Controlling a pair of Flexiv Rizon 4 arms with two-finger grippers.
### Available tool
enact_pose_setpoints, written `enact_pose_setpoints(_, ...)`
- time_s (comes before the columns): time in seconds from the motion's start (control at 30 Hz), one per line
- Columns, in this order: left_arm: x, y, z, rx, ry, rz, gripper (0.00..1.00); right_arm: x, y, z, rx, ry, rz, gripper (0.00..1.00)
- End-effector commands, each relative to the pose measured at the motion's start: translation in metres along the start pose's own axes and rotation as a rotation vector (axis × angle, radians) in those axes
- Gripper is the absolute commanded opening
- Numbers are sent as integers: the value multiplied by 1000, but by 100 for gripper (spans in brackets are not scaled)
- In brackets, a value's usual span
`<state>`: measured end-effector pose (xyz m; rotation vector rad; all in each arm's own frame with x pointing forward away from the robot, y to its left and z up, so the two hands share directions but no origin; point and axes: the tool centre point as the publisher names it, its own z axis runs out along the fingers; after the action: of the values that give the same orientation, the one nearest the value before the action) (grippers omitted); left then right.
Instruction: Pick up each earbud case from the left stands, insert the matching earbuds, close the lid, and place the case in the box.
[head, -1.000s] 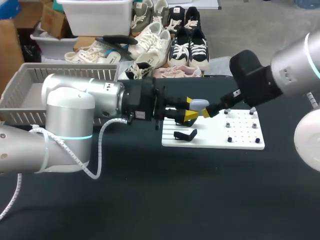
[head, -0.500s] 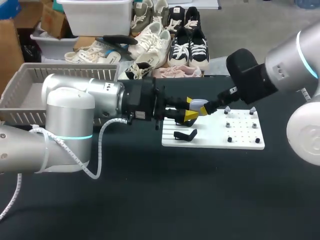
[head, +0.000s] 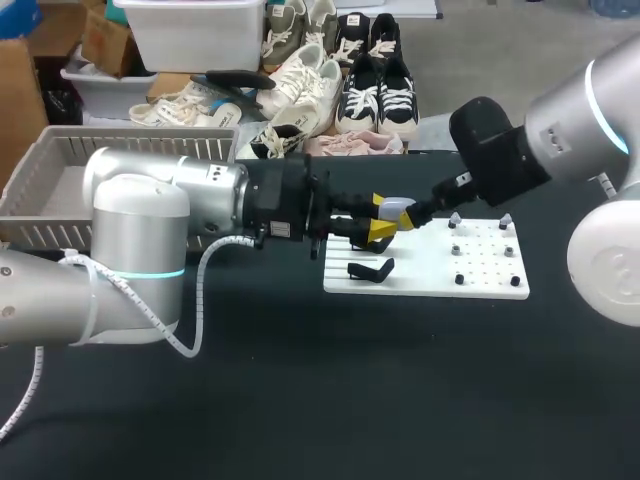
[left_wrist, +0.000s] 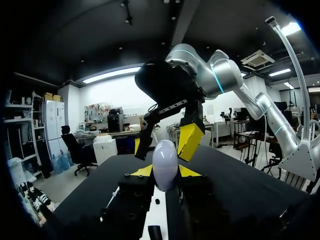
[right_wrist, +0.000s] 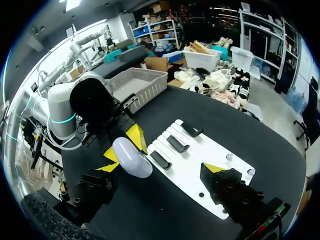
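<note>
Right arm (head: 520, 150) edged left, earbud case (head: 399, 208) near white board (head: 480, 272), black table (head: 300, 390)

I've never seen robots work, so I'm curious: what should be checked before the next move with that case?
1. Left pincer gripping case: ok.
2. Right pincer open: ok.
3. Right pincer touching case: cannot tell.
4. Case open for earbuds: not ok, looks shut.
5. Earbuds on board: cannot tell, too small.
</note>
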<state>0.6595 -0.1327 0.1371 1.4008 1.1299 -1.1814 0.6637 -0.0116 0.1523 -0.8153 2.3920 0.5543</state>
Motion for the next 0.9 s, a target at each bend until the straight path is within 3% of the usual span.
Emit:
enact_pose_setpoints(0.03, 1, 1, 1, 6, -1, 0, 0, -2, 0, 1, 14, 3, 4, 100)
enact_pose_setpoints(0.6, 1, 1, 1, 6, -1, 0, 0, -20, 1, -17, 16, -46, 3, 100)
enact_pose_setpoints(0.8, 1, 1, 1, 6, -1, 0, 0, -34, -6, -43, 146, -44, -84, 100)
enact_pose_setpoints(0.9, 1, 1, 1, 6, -1, 0, 0, -37, -18, -55, 255, 9, -114, 100)
